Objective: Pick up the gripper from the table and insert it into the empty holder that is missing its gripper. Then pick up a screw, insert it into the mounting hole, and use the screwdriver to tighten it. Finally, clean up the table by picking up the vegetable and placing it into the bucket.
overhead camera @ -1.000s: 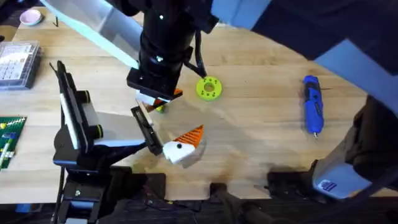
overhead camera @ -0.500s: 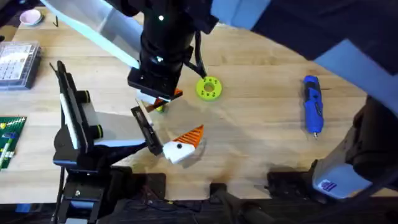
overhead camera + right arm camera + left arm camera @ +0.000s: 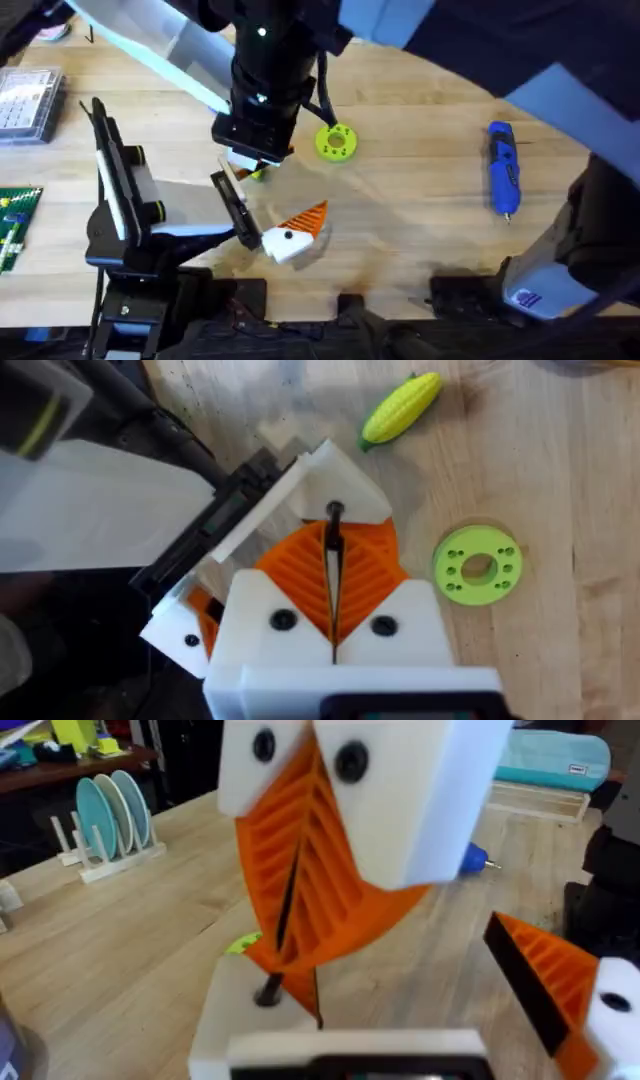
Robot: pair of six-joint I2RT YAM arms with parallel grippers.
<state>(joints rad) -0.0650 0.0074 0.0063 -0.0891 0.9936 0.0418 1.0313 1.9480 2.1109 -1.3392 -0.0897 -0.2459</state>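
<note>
Your right tool (image 3: 252, 162) sits beneath its own dark, bulky arm in the overhead view, so you cannot read its fingers there. The right wrist view settles it: the orange ribbed pads (image 3: 365, 575) are pressed together, pinching a thin dark screw (image 3: 335, 520) whose head pokes out just over the plain white triangular holder block (image 3: 330, 480). From the left wrist view you see the same tool (image 3: 285, 960) face on, with the screw's end (image 3: 268, 992) at the holder's white surface (image 3: 240, 1015); whether it touches is hard to make out.

Your left tool (image 3: 280, 195) is spread, the holder on one side and a white block tipped with an orange wedge (image 3: 300, 225) on the other.

The small yellow toy corn with a green end (image 3: 400, 408) lies on the wooden counter (image 3: 420, 210) just beyond the holder, plain in the right wrist view; overhead the arm hides all but a sliver of it. The flat green disc with holes (image 3: 336, 141) lies beside the right tool. The blue pen-shaped screwdriver (image 3: 503, 168) lies well apart on the right.
</note>
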